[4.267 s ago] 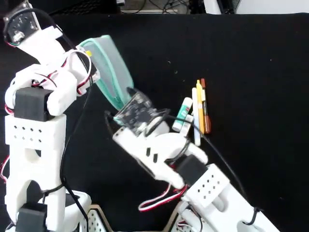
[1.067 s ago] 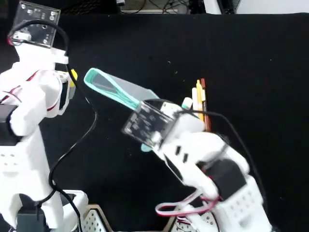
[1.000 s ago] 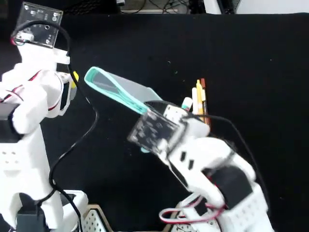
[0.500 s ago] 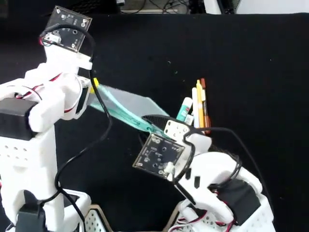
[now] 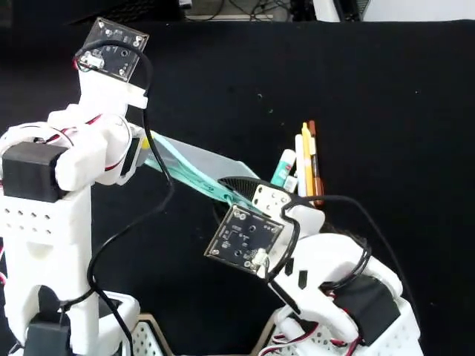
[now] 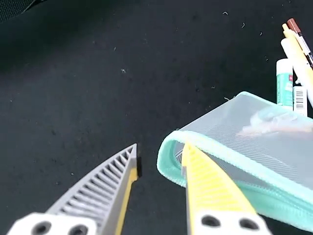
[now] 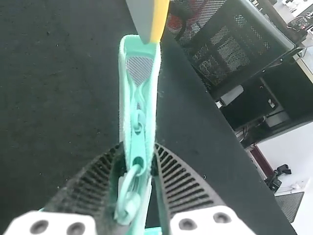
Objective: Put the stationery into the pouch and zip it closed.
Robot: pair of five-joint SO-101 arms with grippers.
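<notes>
The right tool point(image 7: 137, 161) pinches the pouch point(image 5: 194, 165) at its zipper edge, seemingly to steady it for loading, while the left tool point(image 6: 160, 149) stands spread at its other end and the stationery point(image 5: 306, 163) lies just beside it.

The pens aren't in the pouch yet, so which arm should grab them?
Probably right: the left gripper is open with a finger in the pouch's mouth, set to hold its rim, and the pens lie on the right arm's side, though for now the right gripper is shut on the pouch.

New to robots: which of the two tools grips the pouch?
The right tool, clamped on the pouch along its zipper; the left tool is open.
</notes>
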